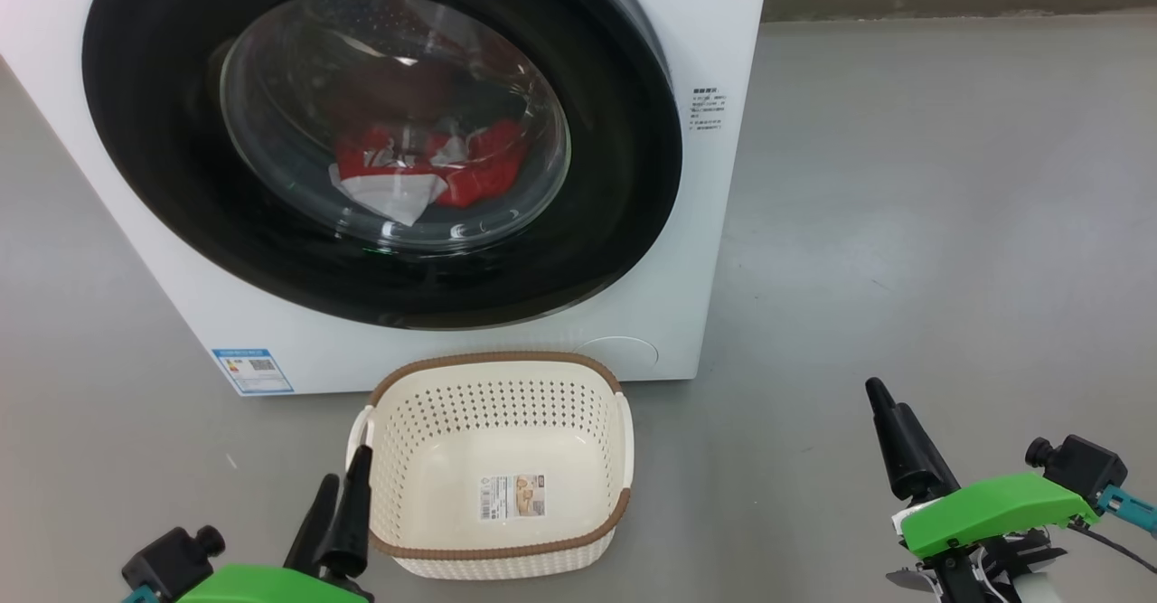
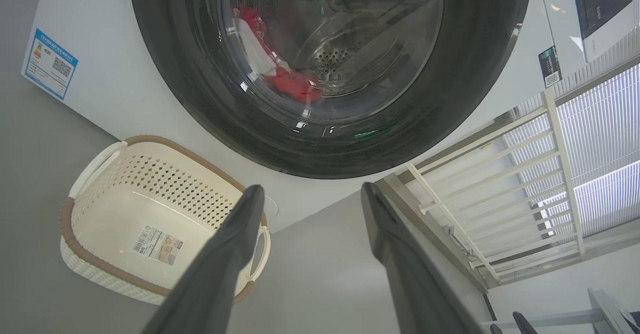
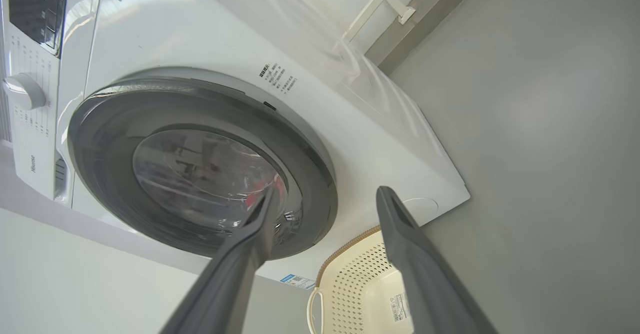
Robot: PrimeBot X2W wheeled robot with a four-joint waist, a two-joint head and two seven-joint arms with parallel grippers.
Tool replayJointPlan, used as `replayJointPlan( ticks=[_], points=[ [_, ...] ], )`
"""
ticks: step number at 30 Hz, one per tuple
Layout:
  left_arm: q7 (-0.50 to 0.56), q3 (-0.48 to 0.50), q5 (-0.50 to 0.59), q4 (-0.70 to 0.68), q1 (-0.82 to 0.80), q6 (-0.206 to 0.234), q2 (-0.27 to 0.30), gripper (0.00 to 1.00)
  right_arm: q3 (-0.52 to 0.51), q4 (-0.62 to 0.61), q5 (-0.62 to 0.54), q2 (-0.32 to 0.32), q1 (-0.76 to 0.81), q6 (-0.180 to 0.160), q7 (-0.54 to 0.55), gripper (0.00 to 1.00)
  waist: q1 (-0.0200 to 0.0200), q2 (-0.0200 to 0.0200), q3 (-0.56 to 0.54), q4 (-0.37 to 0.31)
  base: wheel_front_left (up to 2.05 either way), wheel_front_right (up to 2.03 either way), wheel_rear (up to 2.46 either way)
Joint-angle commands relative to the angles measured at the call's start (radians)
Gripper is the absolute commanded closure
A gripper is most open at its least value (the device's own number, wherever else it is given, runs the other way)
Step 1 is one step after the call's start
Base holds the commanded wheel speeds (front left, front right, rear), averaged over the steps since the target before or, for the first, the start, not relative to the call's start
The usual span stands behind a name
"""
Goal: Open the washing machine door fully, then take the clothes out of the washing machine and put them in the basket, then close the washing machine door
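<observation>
Two grippers hang low, fingers spread, holding nothing: the left gripper (image 2: 312, 189) just beside the basket (image 1: 497, 359), the right gripper (image 3: 328, 191) over open grey floor (image 1: 949, 223) right of the washing machine (image 1: 714, 223). The washing machine door (image 1: 380, 296) sits shut, the basket near its lower edge. Right wrist view adds a control knob (image 3: 22, 91); left wrist view, a white railing (image 2: 500, 174). The clothes (image 1: 479, 169) lie in the drum (image 2: 340, 63) behind that door; a barcode sticker (image 1: 512, 496) lies on the basket's bottom

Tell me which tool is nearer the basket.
Left. The left tool sits beside the left handle of the basket, almost at its rim; the right tool hovers well off to the basket's right, apart from it.
</observation>
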Motion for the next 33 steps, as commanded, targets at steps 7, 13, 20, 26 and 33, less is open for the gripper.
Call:
replayJointPlan(
  ticks=[7,13,20,26,33],
  points=[
    [-0.032,0.007,0.120,-0.042,-0.061,0.020,0.011,0.00,0.024,-0.029,-0.121,-0.012,-0.068,0.000,-0.032,0.00,0.0000,-0.0001,0.000,0.000,0.00,0.00,0.00],
    [-0.053,0.002,0.208,-0.013,-0.081,0.036,0.011,0.00,0.038,-0.031,-0.197,-0.013,-0.088,0.000,-0.052,0.00,0.0000,-0.0001,0.002,-0.002,0.00,0.00,0.00],
    [-0.074,-0.005,0.292,-0.007,-0.100,0.045,0.012,0.00,0.047,-0.029,-0.276,-0.014,-0.105,0.000,-0.072,0.00,0.0000,-0.0001,0.000,-0.007,0.00,0.00,0.00],
    [-0.089,-0.008,0.353,-0.008,-0.110,0.053,0.012,0.00,0.056,-0.024,-0.344,-0.015,-0.118,0.000,-0.086,0.00,0.0000,-0.0001,-0.002,-0.011,0.00,0.00,0.00],
    [-0.110,-0.015,0.433,0.003,-0.127,0.067,0.013,0.00,0.065,-0.019,-0.426,-0.017,-0.135,0.000,-0.106,0.00,0.0000,-0.0001,-0.003,-0.010,0.00,0.00,0.00]
  ],
)
